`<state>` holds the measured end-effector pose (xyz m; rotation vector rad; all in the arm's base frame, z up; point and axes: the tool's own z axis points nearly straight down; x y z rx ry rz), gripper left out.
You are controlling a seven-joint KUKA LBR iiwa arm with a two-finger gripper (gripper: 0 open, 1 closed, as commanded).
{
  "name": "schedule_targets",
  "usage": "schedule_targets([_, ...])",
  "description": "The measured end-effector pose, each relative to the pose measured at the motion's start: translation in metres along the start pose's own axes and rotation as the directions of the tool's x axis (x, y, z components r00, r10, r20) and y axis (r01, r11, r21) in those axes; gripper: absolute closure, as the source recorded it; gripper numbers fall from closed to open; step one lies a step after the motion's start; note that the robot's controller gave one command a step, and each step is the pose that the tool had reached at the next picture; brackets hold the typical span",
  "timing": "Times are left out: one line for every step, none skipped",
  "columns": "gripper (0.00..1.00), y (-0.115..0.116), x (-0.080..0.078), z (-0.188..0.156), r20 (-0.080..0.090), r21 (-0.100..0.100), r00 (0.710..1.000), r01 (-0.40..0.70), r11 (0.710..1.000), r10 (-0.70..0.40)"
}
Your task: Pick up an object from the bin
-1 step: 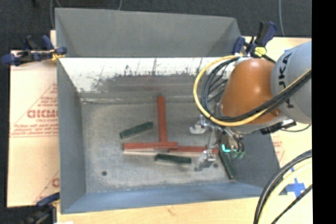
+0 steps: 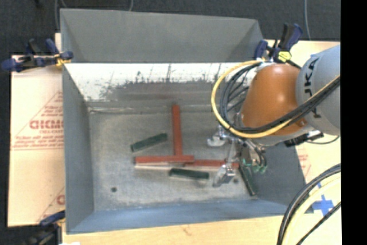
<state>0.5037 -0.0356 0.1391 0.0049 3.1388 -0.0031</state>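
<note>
My gripper [image 2: 227, 172] hangs low over the right part of the bin floor, at the right end of a long red stick [image 2: 172, 161] that lies crosswise. A second red stick [image 2: 176, 130] runs away from it toward the back wall, the two forming a T. A pale stick [image 2: 150, 167] lies along the near side of the crosswise red one. A dark green stick [image 2: 189, 174] rests just left of the gripper. Another green stick [image 2: 249, 178] lies slanted on its right, partly under the arm.
One more green stick [image 2: 149, 142] lies tilted in the left middle of the floor. The arm's orange cover and cable loops hang over the bin's right side and hide the floor beneath them.
</note>
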Motion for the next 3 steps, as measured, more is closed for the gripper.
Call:
schedule_targets([1.00,0.007,-0.013,0.060,0.003,0.000,1.000,0.021,1.000,-0.021])
schedule_targets([1.00,0.007,-0.013,0.060,0.003,0.000,1.000,0.022,1.000,-0.022])
schedule_targets([1.00,0.045,-0.001,-0.137,-0.004,-0.003,1.000,0.003,1.000,-0.003])
